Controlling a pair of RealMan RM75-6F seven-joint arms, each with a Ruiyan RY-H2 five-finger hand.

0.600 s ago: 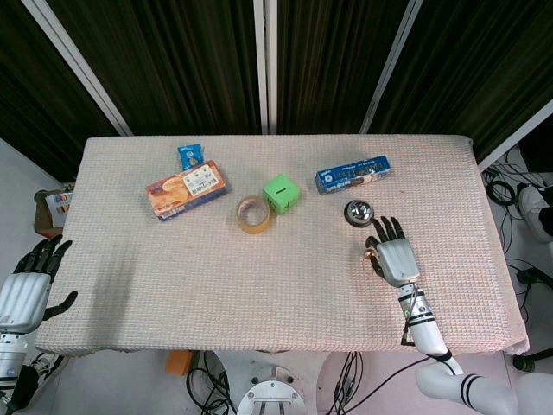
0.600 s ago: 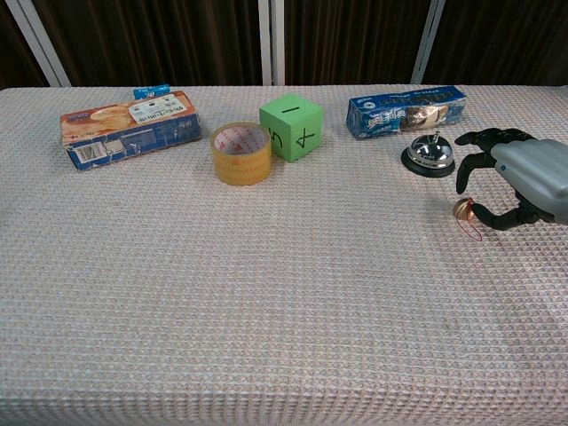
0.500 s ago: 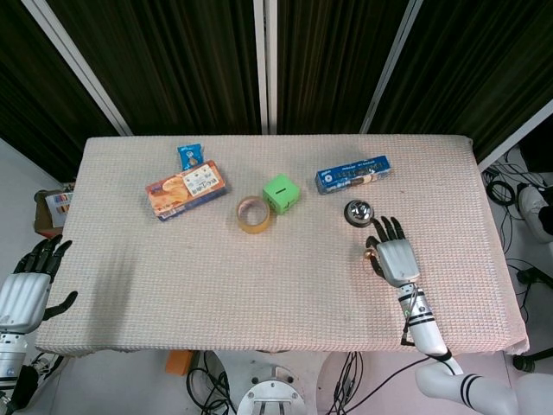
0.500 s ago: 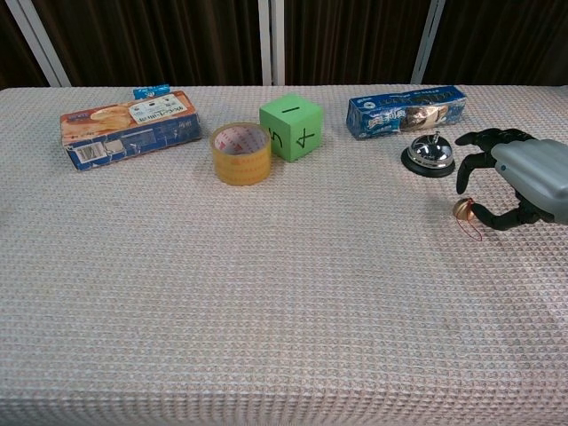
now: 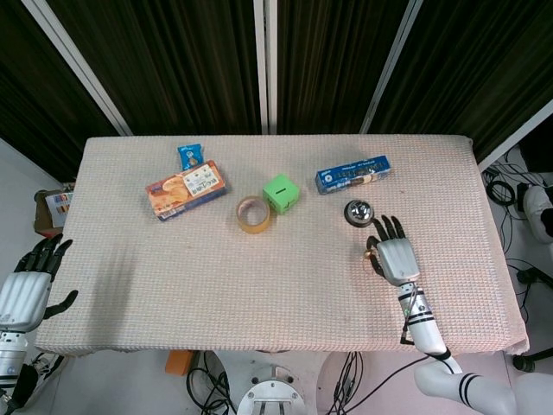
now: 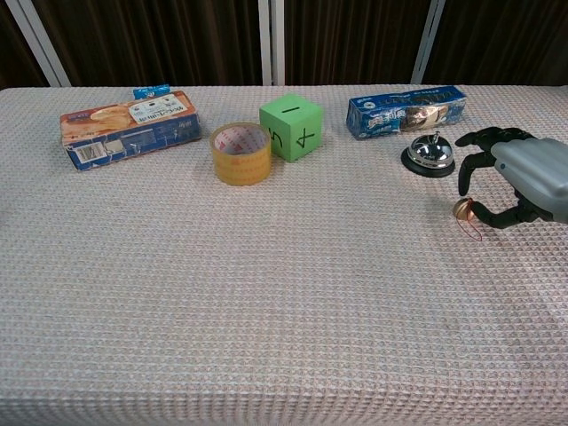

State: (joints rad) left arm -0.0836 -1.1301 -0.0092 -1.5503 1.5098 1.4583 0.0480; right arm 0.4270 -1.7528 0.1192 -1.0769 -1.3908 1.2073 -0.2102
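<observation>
Right hand (image 6: 519, 182) over small gold bell (image 6: 462, 209), thumb touching it.

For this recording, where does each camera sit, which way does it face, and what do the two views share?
Head view: high above the near edge, looking steeply down on the whole table; shows the left hand off the table's left side and the right hand with its forearm.
Chest view: low at the near edge, looking across the tabletop toward the curtains; only the right hand shows.
Shared: right hand, small gold bell, call bell, green cube, tape roll, both boxes.
</observation>
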